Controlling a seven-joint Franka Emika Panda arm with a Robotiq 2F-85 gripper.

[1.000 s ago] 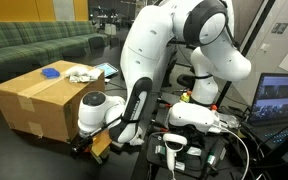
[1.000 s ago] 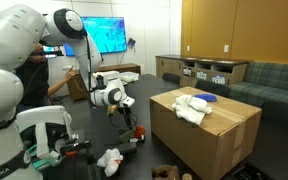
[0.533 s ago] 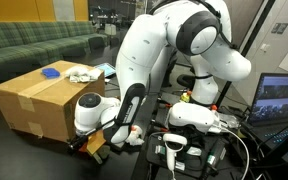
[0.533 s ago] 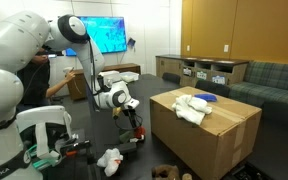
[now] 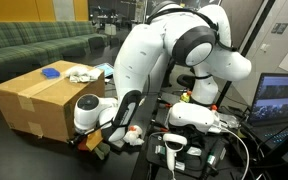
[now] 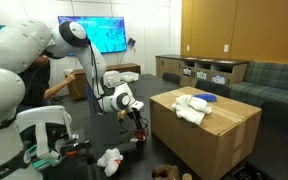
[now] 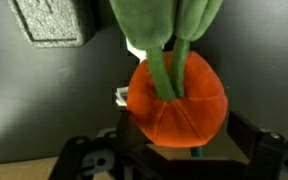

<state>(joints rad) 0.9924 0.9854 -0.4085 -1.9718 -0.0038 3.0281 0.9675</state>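
An orange plush vegetable (image 7: 179, 98) with green leaves (image 7: 159, 25) lies on a dark surface and fills the middle of the wrist view. My gripper (image 7: 174, 150) stands open, its dark fingers (image 7: 254, 145) on either side of the toy's lower end; I cannot tell whether they touch it. In both exterior views the gripper (image 5: 102, 143) (image 6: 136, 128) hangs low beside a cardboard box (image 5: 39, 98) (image 6: 206, 132), with a small red-orange thing (image 5: 133, 132) close by. White cloths (image 5: 81, 74) (image 6: 189, 107) and a blue item (image 5: 50, 71) lie on the box.
A laptop (image 5: 280, 100) glows at the right. A white crumpled cloth (image 6: 109, 160) lies low near the robot's base. Green sofas (image 5: 34, 42) (image 6: 269, 80) line the back. A person (image 6: 52, 82) sits behind the arm. A grey rough patch (image 7: 49, 20) shows on the dark surface.
The arm has swung lower and closer to the cardboard box, carrying the gripper with it. The jaws have stayed open.
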